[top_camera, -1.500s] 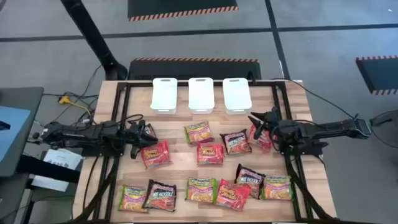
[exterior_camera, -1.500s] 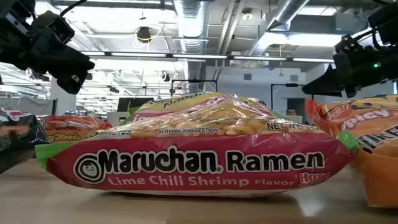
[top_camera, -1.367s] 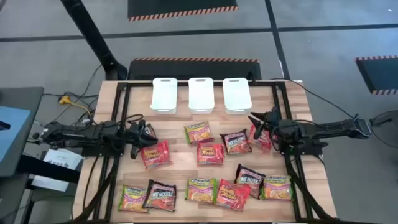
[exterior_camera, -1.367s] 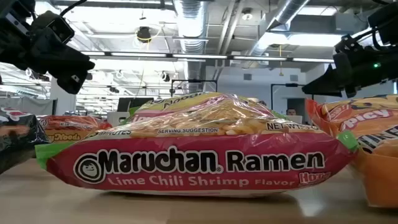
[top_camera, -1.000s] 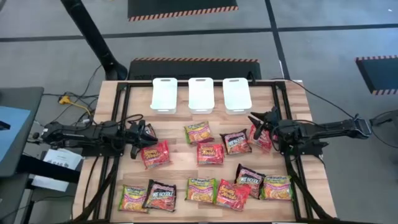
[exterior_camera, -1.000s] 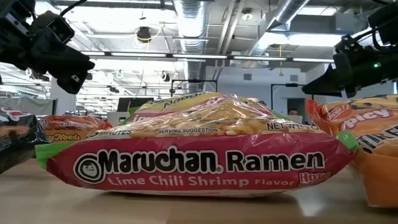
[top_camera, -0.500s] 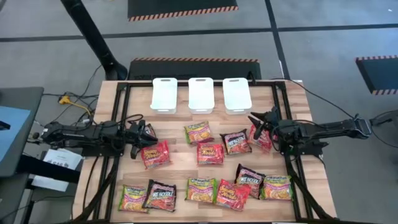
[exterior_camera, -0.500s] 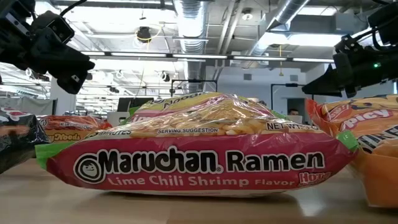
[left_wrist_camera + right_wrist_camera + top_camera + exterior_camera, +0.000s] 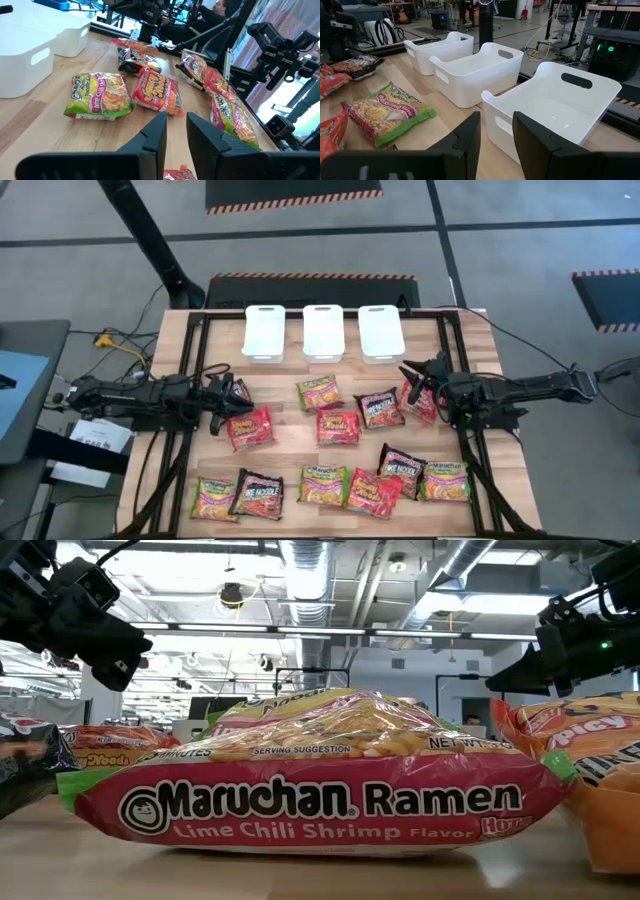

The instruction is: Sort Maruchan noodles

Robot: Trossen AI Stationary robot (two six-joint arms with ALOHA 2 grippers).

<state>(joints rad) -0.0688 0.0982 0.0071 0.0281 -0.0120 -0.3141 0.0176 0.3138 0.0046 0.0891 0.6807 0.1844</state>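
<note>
About a dozen Maruchan packets lie flat on the wooden table (image 9: 290,450): red-orange (image 9: 338,426), green-yellow (image 9: 318,391) and black (image 9: 379,408) kinds. My left gripper (image 9: 232,396) hovers over the far edge of a red packet (image 9: 249,427) at the table's left. Its fingers are a little apart and empty in the left wrist view (image 9: 176,120). My right gripper (image 9: 407,384) hovers by a red packet (image 9: 419,403) at the right. It is open and empty in the right wrist view (image 9: 496,120), facing the white bins. A green-yellow packet (image 9: 320,775) fills the low view.
Three white bins (image 9: 265,331), (image 9: 324,331), (image 9: 381,331) stand in a row at the far edge, and all look empty from above. A row of several packets lies along the near edge (image 9: 323,485). A black frame (image 9: 200,340) runs along the table's sides.
</note>
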